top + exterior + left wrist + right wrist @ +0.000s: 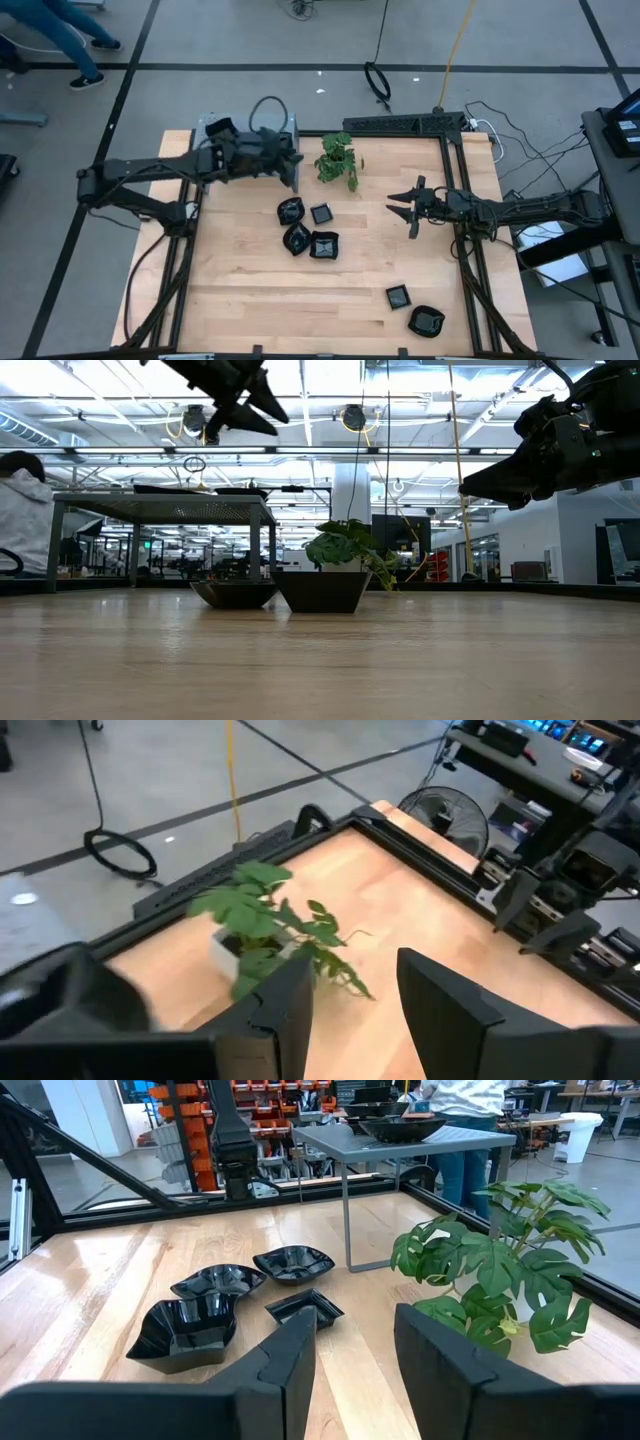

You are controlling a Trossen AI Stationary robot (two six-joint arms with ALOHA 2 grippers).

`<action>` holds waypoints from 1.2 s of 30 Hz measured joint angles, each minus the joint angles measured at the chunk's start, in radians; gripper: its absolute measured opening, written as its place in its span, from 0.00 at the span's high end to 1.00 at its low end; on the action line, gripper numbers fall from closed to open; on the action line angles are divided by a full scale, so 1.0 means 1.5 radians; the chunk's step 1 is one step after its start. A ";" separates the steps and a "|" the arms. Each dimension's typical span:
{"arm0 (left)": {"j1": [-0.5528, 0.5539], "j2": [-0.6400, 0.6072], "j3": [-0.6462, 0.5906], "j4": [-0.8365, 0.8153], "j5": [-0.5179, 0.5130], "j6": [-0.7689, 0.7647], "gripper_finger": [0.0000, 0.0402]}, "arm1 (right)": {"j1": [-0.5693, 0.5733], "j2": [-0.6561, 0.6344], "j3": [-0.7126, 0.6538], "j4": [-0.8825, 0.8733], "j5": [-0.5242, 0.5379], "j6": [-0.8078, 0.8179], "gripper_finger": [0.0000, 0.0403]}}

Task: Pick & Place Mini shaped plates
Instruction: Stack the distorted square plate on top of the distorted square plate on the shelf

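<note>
I'm working in a robotics lab, a big open industrial hall. Beyond my right gripper (345,1342) stand orange parts-bin racks (185,1130) and a person (465,1120) at a bench. Overhead run white trusses and strip lights (320,405). Around my wooden table (250,290) lies grey concrete floor (250,40) with taped lines, loose cables (378,80), and past my left gripper (350,1010) sits a desk fan (445,815).
</note>
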 joint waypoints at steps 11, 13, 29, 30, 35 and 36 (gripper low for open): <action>-0.100 0.104 0.000 0.116 -0.061 -0.029 0.63 | 0.000 0.000 0.000 0.000 0.000 0.000 0.68; -0.111 0.117 0.000 0.130 -0.061 -0.028 0.63 | 0.000 0.000 0.000 0.000 0.000 0.000 0.68; -0.134 0.143 0.000 0.141 -0.060 -0.012 0.63 | 0.000 0.000 0.000 0.000 0.000 0.000 0.68; -0.134 0.143 0.000 0.140 -0.060 -0.004 0.63 | 0.000 0.000 0.000 0.000 0.000 0.000 0.68; -0.134 0.143 0.000 0.140 -0.060 0.037 0.63 | 0.000 0.000 0.000 0.000 0.000 0.000 0.68; -0.134 0.143 0.000 0.140 -0.059 0.044 0.63 | 0.000 0.000 0.000 0.000 0.000 0.000 0.68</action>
